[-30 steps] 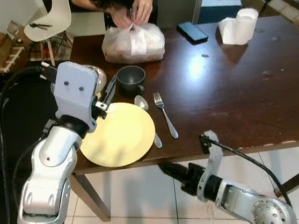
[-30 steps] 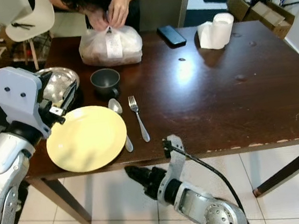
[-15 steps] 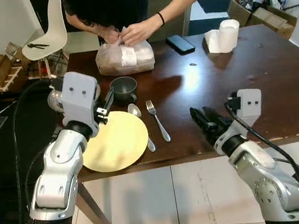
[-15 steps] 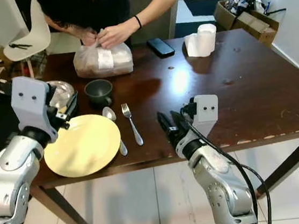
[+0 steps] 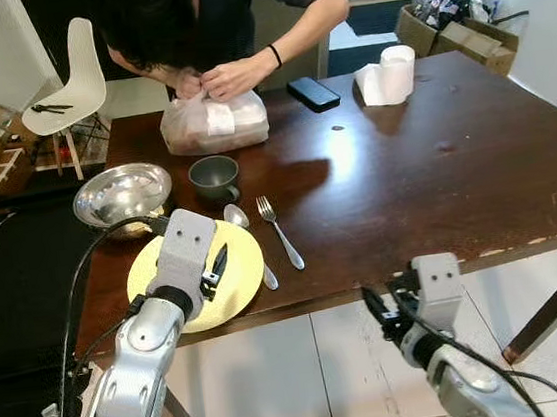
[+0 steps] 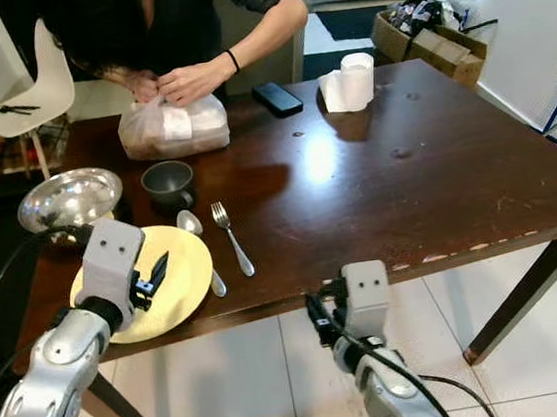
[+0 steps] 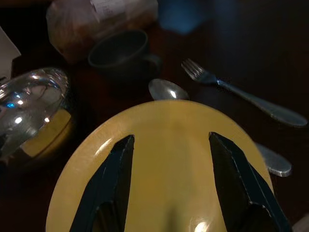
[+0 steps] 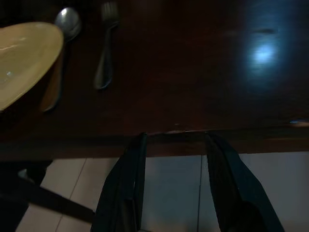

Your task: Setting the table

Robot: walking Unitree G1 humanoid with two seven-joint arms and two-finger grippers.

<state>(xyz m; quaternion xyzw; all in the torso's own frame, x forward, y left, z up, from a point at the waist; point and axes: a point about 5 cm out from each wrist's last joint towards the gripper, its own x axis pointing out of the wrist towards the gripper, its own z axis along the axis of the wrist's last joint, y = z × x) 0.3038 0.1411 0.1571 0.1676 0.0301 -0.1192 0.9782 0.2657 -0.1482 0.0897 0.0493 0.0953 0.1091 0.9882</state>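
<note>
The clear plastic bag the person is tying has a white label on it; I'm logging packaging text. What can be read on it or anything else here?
White label on the clear plastic bag: print too small and blurred to read.
Black phone on the dark wooden table: no text legible.
Nothing else readable.

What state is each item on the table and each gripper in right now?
yellow plate: flat, bare, at the near table edge.
spoon: lying beside the plate.
fork: lying beside the spoon.
dark cup: upright.
metal bowl: upright.
plastic bag: being handled by a person.
left gripper: open, over the plate.
right gripper: open, below the table edge.
</note>
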